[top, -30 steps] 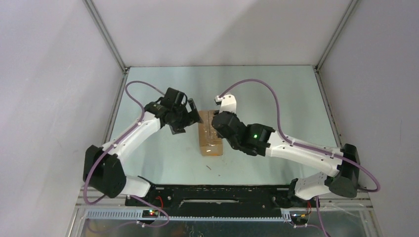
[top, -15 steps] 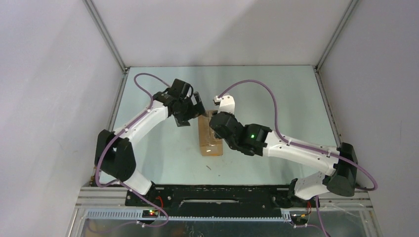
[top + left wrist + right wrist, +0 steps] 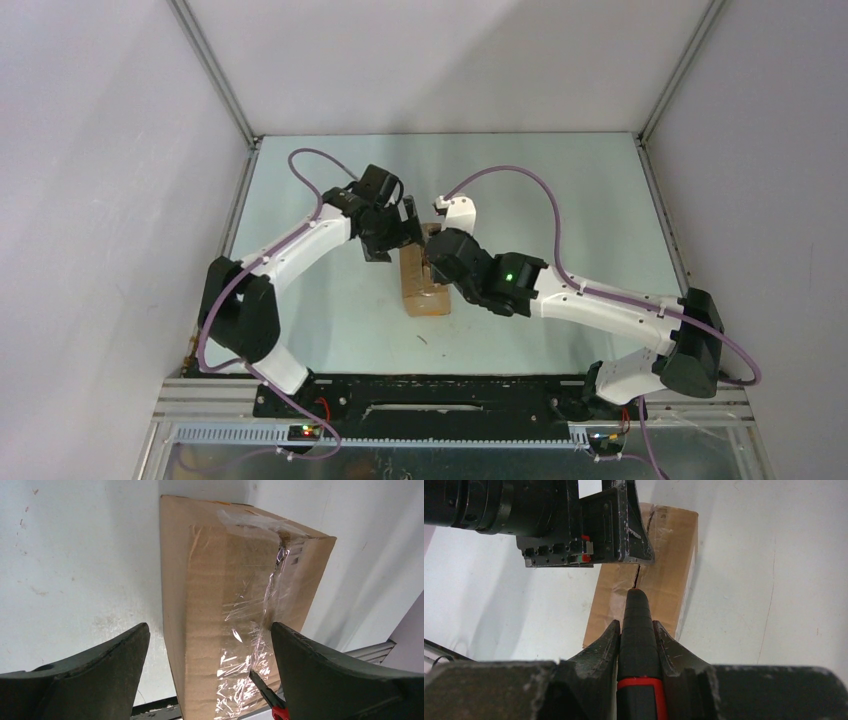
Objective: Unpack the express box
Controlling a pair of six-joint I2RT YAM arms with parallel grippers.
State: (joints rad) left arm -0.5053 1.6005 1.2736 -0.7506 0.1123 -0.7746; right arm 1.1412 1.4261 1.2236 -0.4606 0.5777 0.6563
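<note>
The express box [image 3: 225, 600], a brown carton sealed with clear tape, lies lengthwise mid-table [image 3: 425, 293]. My left gripper [image 3: 209, 630] is open, with one finger off the left side of the box's far end, the other above its taped top, and neither touching it; from above it hangs over that end [image 3: 408, 222]. My right gripper [image 3: 636, 625] is shut on a knife [image 3: 638, 652] with a black handle and a red band. The blade tip rests in the taped seam on top of the box [image 3: 671, 565]. The blade [image 3: 264, 687] also shows low in the left wrist view, beside the right finger [image 3: 340, 675].
The pale green table [image 3: 560, 200] is closed in by grey walls at the left, back and right, with metal corner posts [image 3: 215, 75]. Purple cables [image 3: 545, 190] loop above both arms. The left gripper's body [image 3: 574, 525] hangs just ahead of the knife.
My left arm has moved slightly right and down, bringing its open fingers a little further over the box's far end. The right arm and the knife have barely moved.
</note>
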